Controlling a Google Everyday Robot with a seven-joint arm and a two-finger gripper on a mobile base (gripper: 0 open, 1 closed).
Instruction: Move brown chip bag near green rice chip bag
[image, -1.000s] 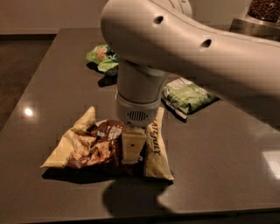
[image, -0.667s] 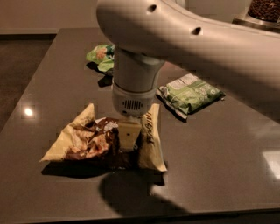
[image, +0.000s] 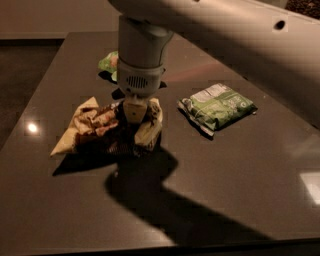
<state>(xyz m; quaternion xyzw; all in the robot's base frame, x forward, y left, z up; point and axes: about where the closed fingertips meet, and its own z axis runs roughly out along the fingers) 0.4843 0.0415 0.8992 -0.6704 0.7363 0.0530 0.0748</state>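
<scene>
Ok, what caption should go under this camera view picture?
Robot gripper clamps the crumpled brown chip bag on a dark table, green rice chip bag just behind.

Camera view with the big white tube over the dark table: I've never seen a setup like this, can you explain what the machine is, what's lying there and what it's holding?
There is just one picture angle, looking down at a dark table; where the camera sits is not known. The white tube is a robot arm. At its lower end is the gripper, a two-finger clamp, pressed down into a crumpled brown chip bag and apparently pinching it. Behind the arm, partly hidden, lies a small green chip bag. To the right, apart from both, lies a flat green packet with a white label.
</scene>
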